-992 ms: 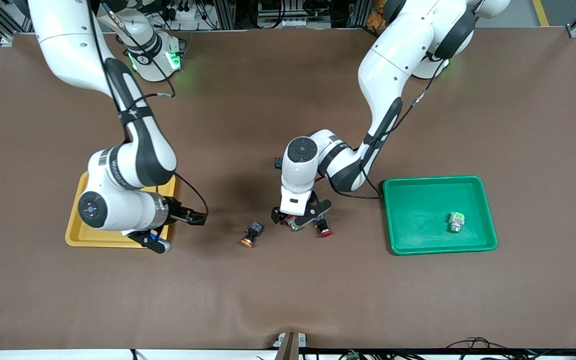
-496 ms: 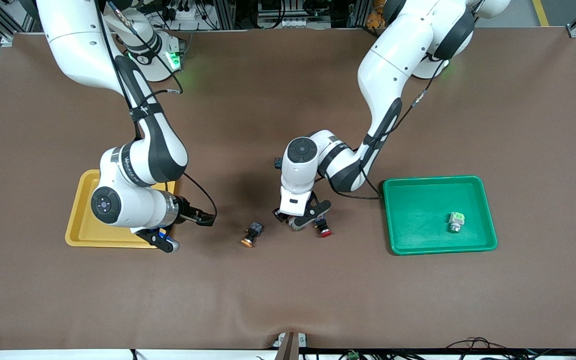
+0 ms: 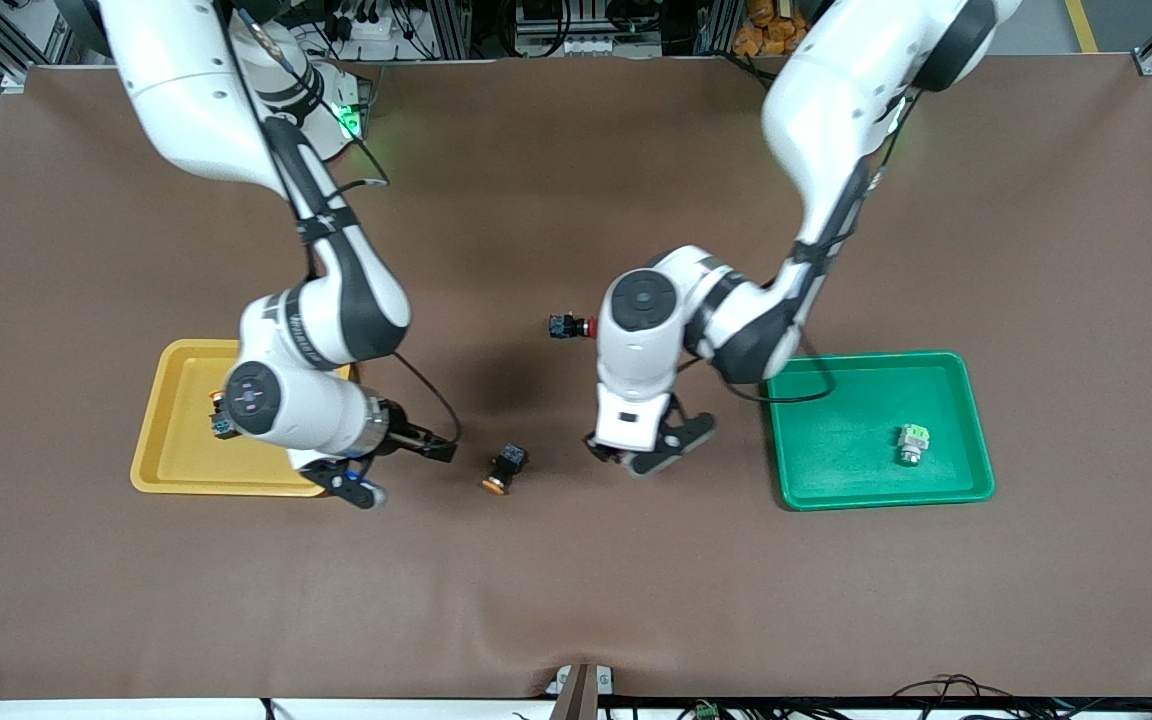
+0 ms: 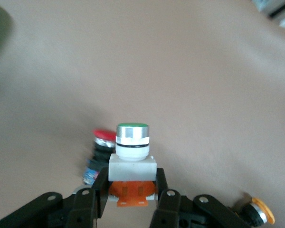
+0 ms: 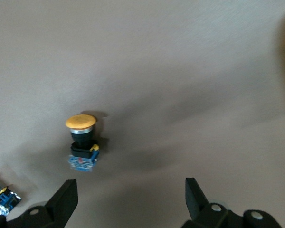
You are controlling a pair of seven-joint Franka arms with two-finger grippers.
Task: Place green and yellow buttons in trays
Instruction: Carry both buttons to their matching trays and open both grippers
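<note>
My left gripper point(image 3: 639, 457) is shut on a white-bodied button with a green cap point(image 4: 132, 156) and holds it over the table between a yellow button and the green tray point(image 3: 836, 495); the front view hides the held button. A light green button point(image 3: 913, 443) lies in that tray. The yellow round-capped button point(image 3: 503, 470) lies on the table, also in the right wrist view point(image 5: 81, 137). My right gripper point(image 3: 414, 475) is open and empty beside it, by the yellow tray point(image 3: 171, 470), which holds an orange-capped button point(image 3: 220, 412).
A red-capped switch point(image 3: 568, 326) lies on the table farther from the front camera than my left gripper. Another red-capped switch point(image 4: 102, 142) lies under my left gripper, hidden in the front view. The brown mat is bare nearer the front camera.
My left gripper has lifted the green-capped button and moved toward the green tray. My right arm has swung off the yellow tray toward the yellow button, uncovering the button in that tray.
</note>
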